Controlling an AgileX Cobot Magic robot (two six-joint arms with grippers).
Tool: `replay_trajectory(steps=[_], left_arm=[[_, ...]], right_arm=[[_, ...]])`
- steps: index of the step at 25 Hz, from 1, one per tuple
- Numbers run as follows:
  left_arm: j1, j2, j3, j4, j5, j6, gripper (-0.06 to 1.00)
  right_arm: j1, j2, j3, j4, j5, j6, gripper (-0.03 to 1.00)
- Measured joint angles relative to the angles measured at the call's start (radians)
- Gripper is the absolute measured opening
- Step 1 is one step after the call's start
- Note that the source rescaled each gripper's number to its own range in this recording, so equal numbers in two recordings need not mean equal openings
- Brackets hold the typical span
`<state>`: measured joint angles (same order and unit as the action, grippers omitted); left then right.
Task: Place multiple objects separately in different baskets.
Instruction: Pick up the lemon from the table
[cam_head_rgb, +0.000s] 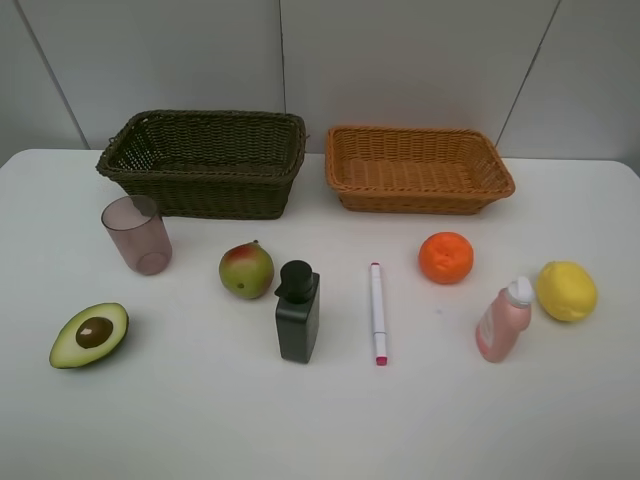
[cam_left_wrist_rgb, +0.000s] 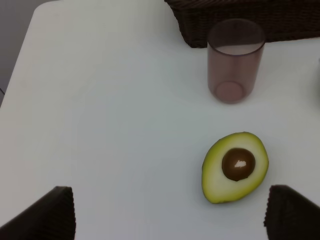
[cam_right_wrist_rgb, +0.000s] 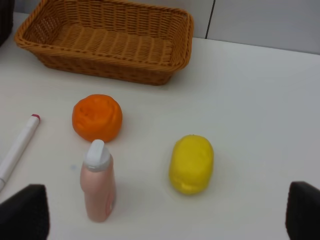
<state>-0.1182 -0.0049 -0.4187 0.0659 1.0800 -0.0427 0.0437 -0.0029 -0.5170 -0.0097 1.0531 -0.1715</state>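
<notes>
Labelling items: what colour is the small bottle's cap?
White, on the pink bottle; clearest in right wrist view.

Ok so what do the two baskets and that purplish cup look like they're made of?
The dark basket: woven wicker or a plastic imitation, matte brown-green; plaited strands show all over. The orange basket: the same kind of weave, tan-orange, with a slight sheen. The cup: probably plastic, smooth and translucent mauve; its base shows through the wall.

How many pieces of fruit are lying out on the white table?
4: a halved avocado at the front left, a red-green pear beside the black pump bottle, an orange before the tan basket, a lemon far right. None seems hidden.
</notes>
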Motion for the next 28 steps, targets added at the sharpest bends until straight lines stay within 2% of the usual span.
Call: replay_trajectory(steps=[28], left_arm=[[0.0,0.0,0.0,0.0,0.0,0.0,1.0]], right_arm=[[0.0,0.0,0.0,0.0,0.0,0.0,1.0]])
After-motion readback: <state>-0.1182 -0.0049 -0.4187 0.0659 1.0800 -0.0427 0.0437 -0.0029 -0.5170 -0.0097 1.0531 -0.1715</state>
